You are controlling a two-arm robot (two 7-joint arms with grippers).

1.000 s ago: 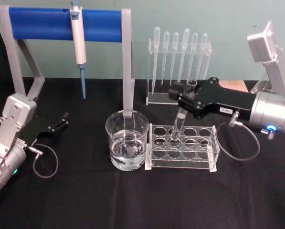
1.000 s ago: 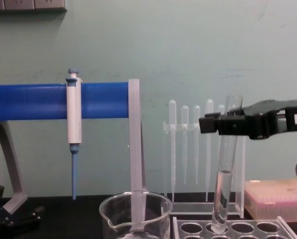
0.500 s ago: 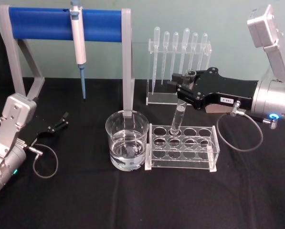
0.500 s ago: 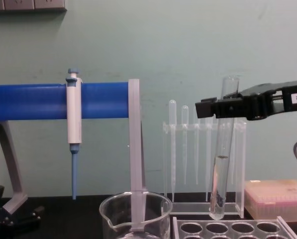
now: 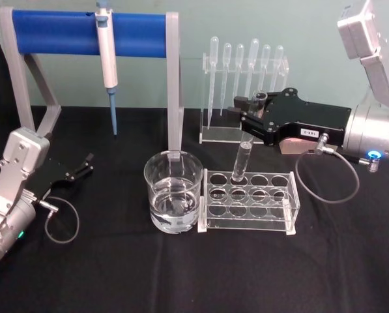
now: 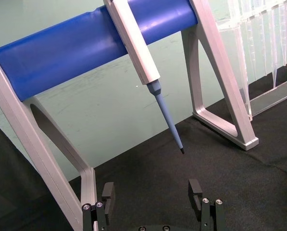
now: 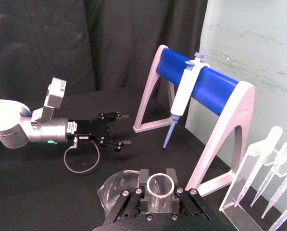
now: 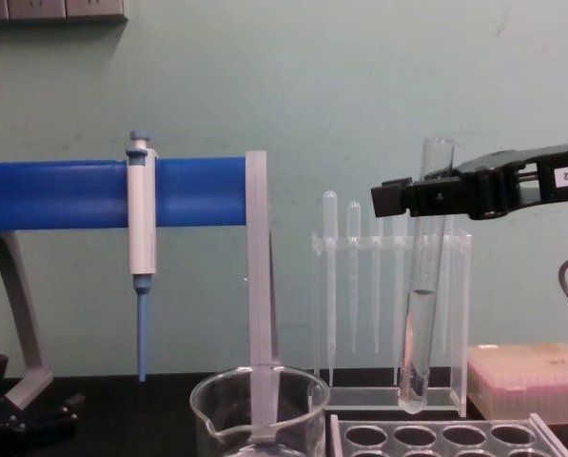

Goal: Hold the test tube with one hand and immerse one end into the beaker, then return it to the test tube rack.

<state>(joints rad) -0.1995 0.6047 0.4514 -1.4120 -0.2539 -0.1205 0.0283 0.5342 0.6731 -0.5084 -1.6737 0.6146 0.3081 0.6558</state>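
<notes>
My right gripper [image 5: 249,109] is shut on the upper part of the test tube [image 5: 242,156], a clear glass tube with a flared rim. In the chest view the test tube [image 8: 421,324] hangs nearly upright from the right gripper [image 8: 409,198], its rounded bottom just above the clear tube rack [image 8: 436,436]. The tube's open rim [image 7: 160,188] sits between the fingers in the right wrist view. The beaker [image 5: 173,190], holding some clear liquid, stands left of the rack; the beaker [image 8: 260,411] shows low in the chest view. My left gripper [image 5: 83,164] rests open at the left of the table.
The clear rack [image 5: 249,199] with several empty holes stands right of the beaker. A blue-barred stand [image 5: 70,32] holding a pipettor [image 5: 107,59] rises behind the beaker. A stand of plastic pipettes [image 5: 246,72] and a pink box [image 8: 526,381] are at the back.
My right gripper has risen with the test tube, drawing its bottom up out of the rack hole. The left arm has stayed still.
</notes>
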